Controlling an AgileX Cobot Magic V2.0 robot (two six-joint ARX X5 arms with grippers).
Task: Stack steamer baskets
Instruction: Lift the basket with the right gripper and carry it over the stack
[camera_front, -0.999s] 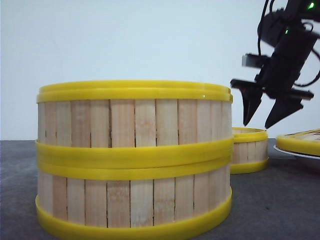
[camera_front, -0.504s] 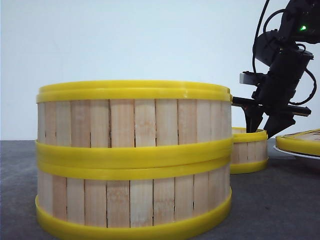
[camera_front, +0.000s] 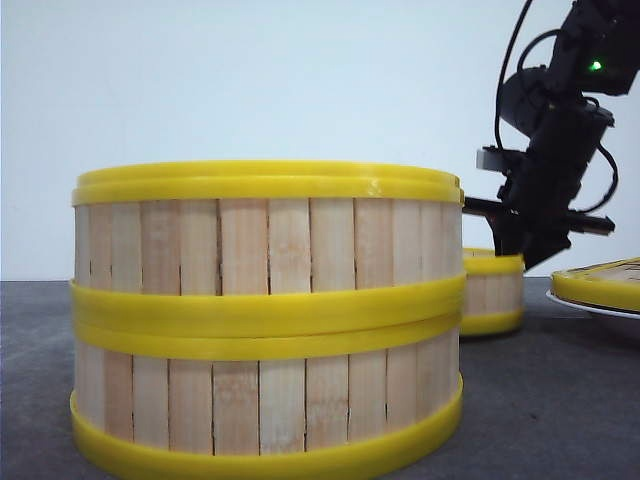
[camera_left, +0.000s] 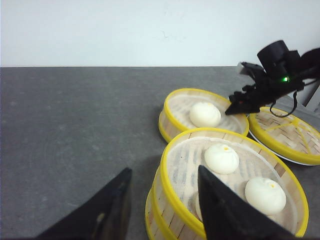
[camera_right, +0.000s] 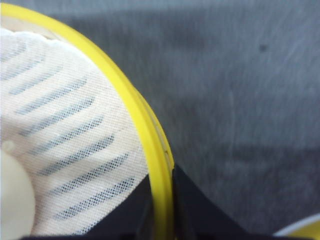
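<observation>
You have the dark grey table (camera_front: 560, 400) running across all three views, with a plain pale wall behind it. Closest to the front camera stands a stack of two steamer baskets (camera_front: 268, 320), one seated squarely on the other; the left wrist view shows three white buns (camera_left: 221, 158) lying on the mesh liner of the upper one. Behind it and toward your right sits the third steamer basket (camera_front: 492, 294), alone on the table, just beside the stack, with one bun (camera_left: 205, 114) inside. Further right is a white plate (camera_front: 600, 309) carrying the flat woven lid (camera_left: 285, 134).

Your right gripper (camera_right: 161, 210) is down at the lone basket's rim: in the right wrist view one dark finger sits inside the yellow rim (camera_right: 150, 145) and the other outside, both pressed close against it, so it appears clamped on that wall. Your left gripper (camera_left: 162, 200) hangs over the near edge of the stack, fingers spread wide, one finger (camera_left: 222, 210) over the upper basket's rim and the other over bare table, holding nothing.
</observation>
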